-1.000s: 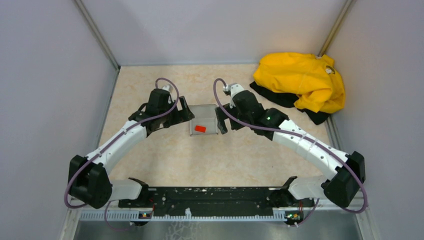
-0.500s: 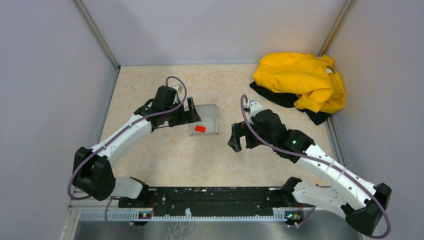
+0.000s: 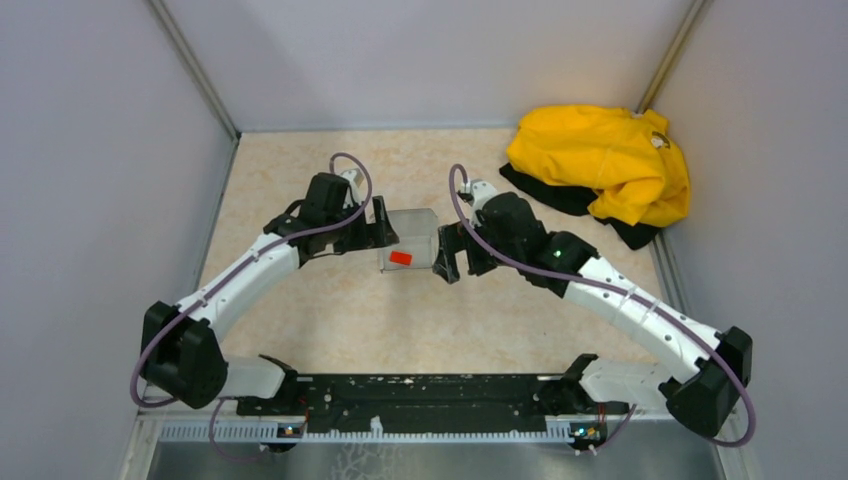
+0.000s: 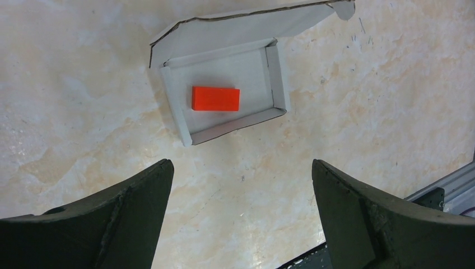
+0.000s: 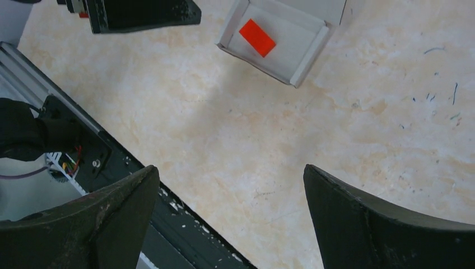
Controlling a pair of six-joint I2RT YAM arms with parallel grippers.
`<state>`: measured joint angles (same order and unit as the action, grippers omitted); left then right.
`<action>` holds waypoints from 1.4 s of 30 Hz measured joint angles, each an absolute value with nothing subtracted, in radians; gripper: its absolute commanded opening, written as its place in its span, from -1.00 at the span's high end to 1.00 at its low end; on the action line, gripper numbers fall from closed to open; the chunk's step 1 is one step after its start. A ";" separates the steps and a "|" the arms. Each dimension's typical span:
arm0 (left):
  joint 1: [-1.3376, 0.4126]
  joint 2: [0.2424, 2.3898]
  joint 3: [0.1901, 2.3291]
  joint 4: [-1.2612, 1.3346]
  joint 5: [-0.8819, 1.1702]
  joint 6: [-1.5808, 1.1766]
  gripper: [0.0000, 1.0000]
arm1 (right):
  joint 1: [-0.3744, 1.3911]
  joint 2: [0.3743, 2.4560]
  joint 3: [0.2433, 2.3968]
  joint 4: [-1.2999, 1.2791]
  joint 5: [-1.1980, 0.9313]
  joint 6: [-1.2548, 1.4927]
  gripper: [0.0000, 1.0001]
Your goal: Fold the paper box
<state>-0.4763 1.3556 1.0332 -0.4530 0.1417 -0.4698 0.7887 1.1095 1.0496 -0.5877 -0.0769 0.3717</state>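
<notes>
Right arm has swung back in from the near right side, so the right gripper [image 3: 448,255] now sits just beside the right edge of the box. Left arm has barely shifted, and the box lies where it lay before.

Seen from above, a pale grey-white thin cardboard paper box [image 3: 408,240] rests on the beige marbled table [image 3: 350,320], about midway between the two side walls. It is a shallow rectangular tray with its lid flap raised along the far side. A small flat red rectangular block [image 3: 401,258] lies inside the tray.

The left gripper [image 3: 378,228] is just beside the box's left edge. Both claws are spread wide and hold nothing.

From the left wrist camera, the left gripper [image 4: 241,168] shows bare table between its dark fingers. The paper box [image 4: 224,95] and red block [image 4: 215,98] lie beyond the fingertips, apart from them.

From the right wrist camera, the right gripper [image 5: 229,171] likewise frames bare table, with the paper box [image 5: 280,39] and red block [image 5: 257,37] further off.

A crumpled bright yellow garment [image 3: 600,165] lies heaped in the far right corner, well apart from the box.
</notes>
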 measured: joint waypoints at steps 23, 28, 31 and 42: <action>-0.476 1.205 0.839 -0.359 0.183 -0.503 -0.97 | 0.783 1.281 1.137 -0.488 0.019 0.260 -0.96; -0.476 1.128 0.757 -0.371 0.183 -0.532 -0.97 | 0.770 1.361 1.173 -0.477 0.040 0.246 -0.96; -0.476 1.081 0.758 -0.376 0.163 -0.538 -0.97 | 0.766 1.389 1.201 -0.471 0.041 0.236 -0.94; -0.476 1.137 0.822 -0.363 0.146 -0.525 -0.97 | 0.681 1.489 1.377 -0.493 0.014 0.102 -0.59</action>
